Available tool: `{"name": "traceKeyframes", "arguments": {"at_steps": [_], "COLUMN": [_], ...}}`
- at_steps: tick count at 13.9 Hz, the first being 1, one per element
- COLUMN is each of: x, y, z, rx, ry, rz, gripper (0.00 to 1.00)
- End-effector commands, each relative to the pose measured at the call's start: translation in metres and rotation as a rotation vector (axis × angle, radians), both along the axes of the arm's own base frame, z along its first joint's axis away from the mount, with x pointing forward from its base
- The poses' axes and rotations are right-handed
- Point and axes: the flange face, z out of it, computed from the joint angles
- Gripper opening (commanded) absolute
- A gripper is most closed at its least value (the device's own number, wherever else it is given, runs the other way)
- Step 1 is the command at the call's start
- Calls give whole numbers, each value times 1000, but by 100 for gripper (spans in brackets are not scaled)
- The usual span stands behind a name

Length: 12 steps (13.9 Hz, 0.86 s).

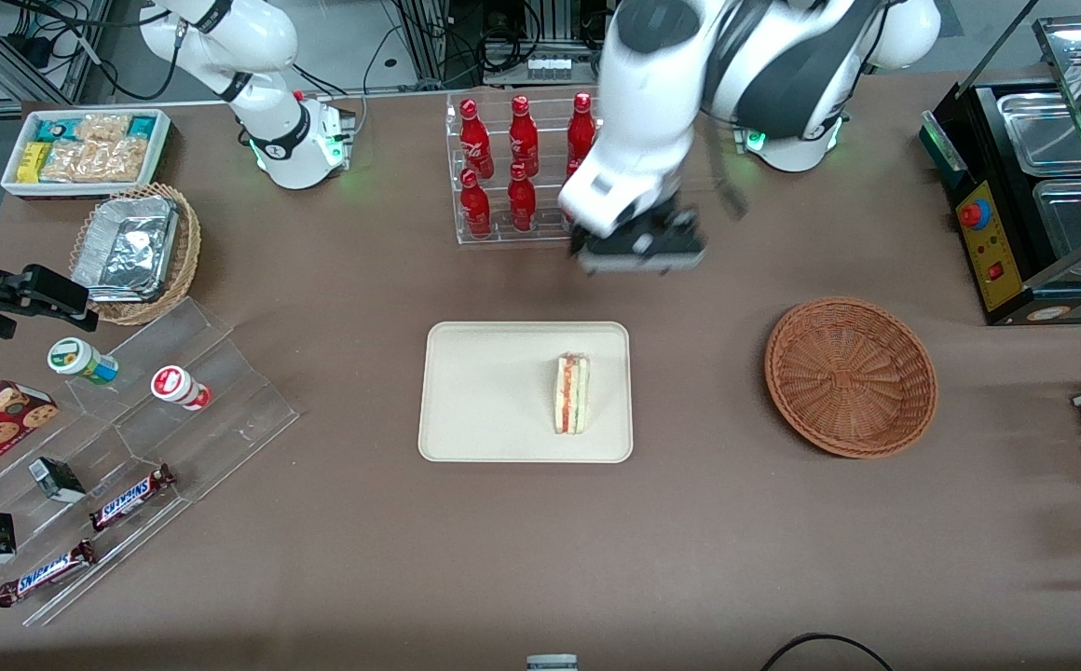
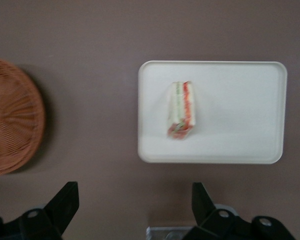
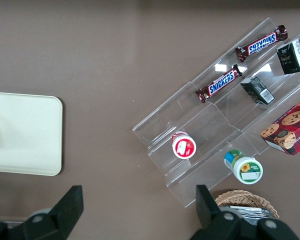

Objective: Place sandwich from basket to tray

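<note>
The sandwich (image 1: 572,392) (image 2: 180,109), a pale bread wedge with red and green layers, lies on the cream tray (image 1: 475,410) (image 2: 240,115), toward the tray's end nearest the basket. The reddish-brown wicker basket (image 1: 850,375) (image 2: 10,122) stands beside the tray toward the working arm's end and holds nothing. My gripper (image 1: 638,253) (image 2: 135,197) hangs high above the table, farther from the front camera than the tray and beside the bottle rack. It is open, its two black fingers (image 2: 65,200) wide apart with only bare table between them.
A clear rack of red bottles (image 1: 517,168) stands right beside my gripper. A black food warmer (image 1: 1030,186) sits at the working arm's end. A clear stepped stand (image 1: 130,447) with snacks, a foil-lined tan basket (image 1: 135,252) and a white snack bin (image 1: 84,149) lie toward the parked arm's end.
</note>
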Motion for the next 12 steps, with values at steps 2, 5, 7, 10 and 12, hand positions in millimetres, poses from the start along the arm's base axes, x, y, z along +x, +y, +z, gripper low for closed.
{"name": "traceKeyframes", "arguments": {"at_steps": [2,5,7,10,12], "x": [-20,-16,-7,9,22], "y": [89,154,197,255,288], "z": [68,99,110,110,106], "rx": [24,7,-8,-28,-33], "ry": [30,39,45,71,79], "rz": [-54,-94,-104,-57,14], "gripper": [100,100,100,100,100]}}
